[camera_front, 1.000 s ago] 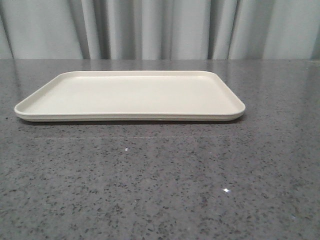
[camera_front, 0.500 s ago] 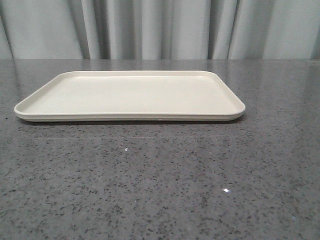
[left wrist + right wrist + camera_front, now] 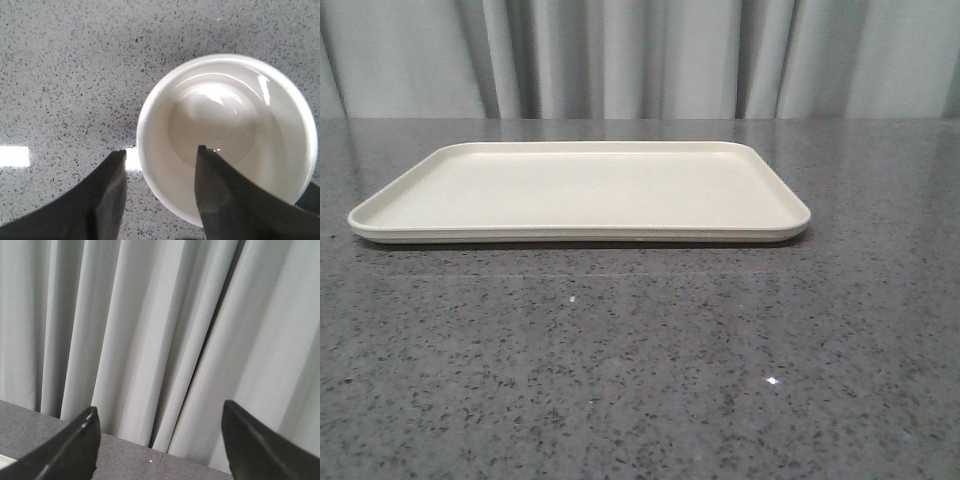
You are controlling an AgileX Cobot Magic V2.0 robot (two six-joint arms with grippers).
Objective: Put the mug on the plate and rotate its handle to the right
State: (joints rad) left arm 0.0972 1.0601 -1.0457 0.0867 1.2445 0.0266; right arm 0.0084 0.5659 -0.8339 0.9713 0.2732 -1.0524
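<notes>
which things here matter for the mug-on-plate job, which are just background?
Job: mug, left gripper straddling its rim, plate.
Background: table, curtain, right gripper open, holding nothing.

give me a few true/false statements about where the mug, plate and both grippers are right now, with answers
1. The plate has nothing on it in the front view. True.
2. The mug already stands on the plate. False: the left wrist view shows it on the speckled grey table.
3. The left gripper straddles the mug's rim, one finger inside the mug and one outside. True.
4. The mug is full of dark liquid. False: its white inside is bare and looks empty.
5. The right gripper holds the mug. False: its fingers are spread apart with the curtain and the grey table behind them.
6. Both arms show in the front view. False: neither appears there.
</notes>
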